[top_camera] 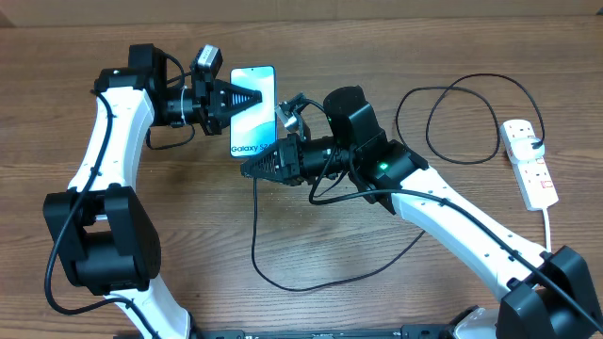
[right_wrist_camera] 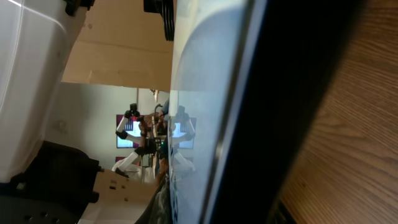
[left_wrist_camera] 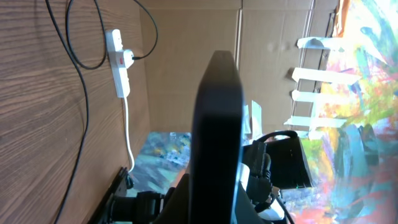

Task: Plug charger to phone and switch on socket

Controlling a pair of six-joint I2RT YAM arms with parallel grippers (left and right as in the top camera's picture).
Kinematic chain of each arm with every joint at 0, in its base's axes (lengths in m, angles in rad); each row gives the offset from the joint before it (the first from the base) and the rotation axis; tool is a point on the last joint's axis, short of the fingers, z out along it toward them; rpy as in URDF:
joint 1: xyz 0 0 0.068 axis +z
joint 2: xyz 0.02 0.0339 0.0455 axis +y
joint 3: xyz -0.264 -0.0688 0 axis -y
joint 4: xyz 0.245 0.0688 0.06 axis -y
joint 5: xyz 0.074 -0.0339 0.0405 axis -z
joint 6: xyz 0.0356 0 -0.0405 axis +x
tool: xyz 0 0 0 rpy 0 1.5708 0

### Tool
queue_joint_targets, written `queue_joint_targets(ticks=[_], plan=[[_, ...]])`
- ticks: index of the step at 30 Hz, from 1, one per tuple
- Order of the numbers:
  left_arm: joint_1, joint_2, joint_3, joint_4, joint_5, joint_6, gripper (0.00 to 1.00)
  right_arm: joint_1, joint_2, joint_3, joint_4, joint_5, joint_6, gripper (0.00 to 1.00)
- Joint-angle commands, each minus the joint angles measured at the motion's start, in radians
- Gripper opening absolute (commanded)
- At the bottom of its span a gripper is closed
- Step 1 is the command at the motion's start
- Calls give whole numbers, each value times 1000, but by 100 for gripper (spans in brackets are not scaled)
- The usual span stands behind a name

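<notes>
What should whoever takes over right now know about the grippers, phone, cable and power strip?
Left gripper: shut on the phone.
Right gripper: at the phone's bottom end, apparently shut on the cable near its tip.
Power strip: far right, with the cable's white plug in it.
Done: wall end plugged.
Left: I cannot tell if the tip is seated or the switch is on; check both.

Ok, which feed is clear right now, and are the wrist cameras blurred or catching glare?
Overhead: sharp, evenly lit, text legible on the slim dark-edged smartphone. Left wrist: the smartphone's edge is a dark, soft-focus slab mid-frame; the white power strip behind is crisp. Right wrist: too close, smartphone blurred, its screen mirroring the room; only the brown wooden table looks sharp. Trust overhead.
</notes>
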Motion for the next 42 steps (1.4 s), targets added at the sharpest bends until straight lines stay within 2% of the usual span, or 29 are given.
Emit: queue_joint_targets(ticks=[1,10,15,16,17,18,19,21,23,28,31,33,37,40,42], plan=[[-2,-29,13,-17,-34,-35,4,1,1,5,14,55,-38,4],[-2,-29,13,-20,-35,-34,4,-1,1,5,56,100,-36,4],[-3,-29,13,-20,-35,-34,4,-50,1,5,72,120,-7,4],[-3,-29,13,-20,-35,-34,4,-66,1,5,76,116,-8,9],[-3,-29,13,-19,-35,-34,4,-81,1,5,76,109,-8,29],[-3,-29,13,-19,-36,-34,4,-97,1,5,73,98,-9,53],[-3,-29,13,-19,-37,-33,4,-109,1,5,71,84,-13,64],[-4,-29,13,-20,-40,-26,4,-132,1,5,67,41,-29,76],[-8,-29,13,-23,-49,-24,4,-150,1,5,64,-3,-68,80],[-34,-29,13,-23,-58,-24,5,-159,1,5,32,-26,-111,79],[-53,-29,13,-23,-78,-23,4,-159,1,5,28,-26,-111,73],[-69,-29,13,-23,-100,-23,4,-159,1,5,28,-26,-111,66],[-95,-29,13,-22,-107,-24,4,-159,1,5,24,-26,-111,41],[-109,-29,13,-19,-116,-27,4,-159,1,5,16,-26,-111,29],[-114,-29,13,-19,-129,-27,4,-159,1,5,8,-23,-111,25]])
